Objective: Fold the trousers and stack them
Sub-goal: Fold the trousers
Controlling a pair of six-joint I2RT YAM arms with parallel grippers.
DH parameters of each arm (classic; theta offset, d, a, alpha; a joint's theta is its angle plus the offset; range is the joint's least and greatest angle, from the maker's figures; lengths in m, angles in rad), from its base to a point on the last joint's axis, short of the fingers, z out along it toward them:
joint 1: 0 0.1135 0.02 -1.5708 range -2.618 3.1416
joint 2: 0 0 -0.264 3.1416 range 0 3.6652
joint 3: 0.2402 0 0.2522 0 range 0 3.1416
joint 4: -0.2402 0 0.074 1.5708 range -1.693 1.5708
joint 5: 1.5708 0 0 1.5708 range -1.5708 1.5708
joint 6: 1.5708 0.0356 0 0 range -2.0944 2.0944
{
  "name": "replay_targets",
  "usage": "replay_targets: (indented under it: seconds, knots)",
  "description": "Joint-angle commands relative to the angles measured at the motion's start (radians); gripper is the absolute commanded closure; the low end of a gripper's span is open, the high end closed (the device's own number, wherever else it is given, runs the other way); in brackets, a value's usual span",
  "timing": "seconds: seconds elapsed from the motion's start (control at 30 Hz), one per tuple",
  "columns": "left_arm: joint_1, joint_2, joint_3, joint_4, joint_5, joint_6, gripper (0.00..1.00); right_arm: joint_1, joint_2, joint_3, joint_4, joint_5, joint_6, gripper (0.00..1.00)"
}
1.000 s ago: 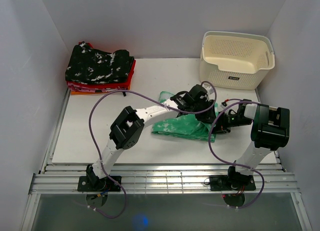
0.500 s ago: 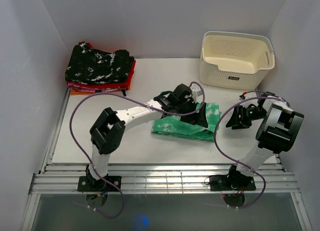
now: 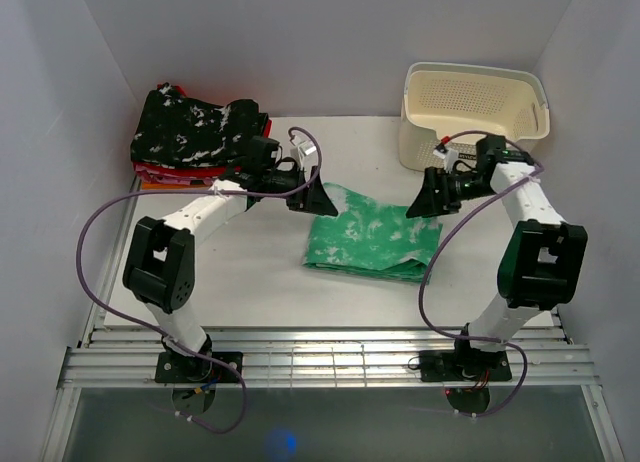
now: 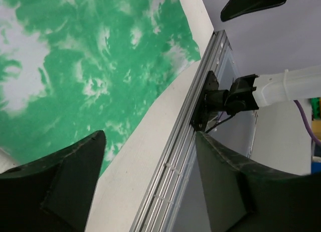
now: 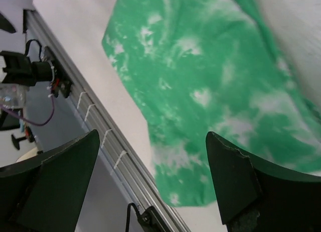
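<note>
Whereas a second ago the left gripper hovered over and the right was down at the folded bright green, white-blotched cloth trousers [image 3: 372, 240], the left gripper [image 3: 308, 196] and right gripper [image 3: 424, 198] now hang clear at either side, jaws spread wide, holding nothing. The one pair of trousers lies flat between the two grippers; one cream plastic basket [image 3: 470, 154] stands beyond the right, one stack of folded clothes [image 3: 195, 132] beyond the left.

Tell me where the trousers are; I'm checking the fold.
Top view: the trousers lie folded mid-table, left gripper by the far-left corner, right gripper by the far-right, basket beyond.
</note>
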Motion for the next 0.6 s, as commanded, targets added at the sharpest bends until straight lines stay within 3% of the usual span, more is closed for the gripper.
replay_targets:
  seconds: [0.0,0.1,0.27,0.57]
  knots:
    - [-0.014,0.019,-0.025,0.055,0.146,0.016,0.2,0.101,0.003,-0.067,0.069,-0.075,0.108,0.09]
    - [-0.012,0.086,-0.053,0.077,0.158,-0.037,0.3,0.106,0.048,-0.165,0.07,-0.071,0.07,0.08]
    - [-0.012,0.14,-0.186,0.277,0.175,-0.148,0.34,0.063,0.144,-0.326,0.059,-0.033,-0.009,0.05]
    - [0.007,0.31,-0.283,0.41,0.088,-0.245,0.37,0.012,0.389,-0.307,0.09,0.15,0.011,0.08]
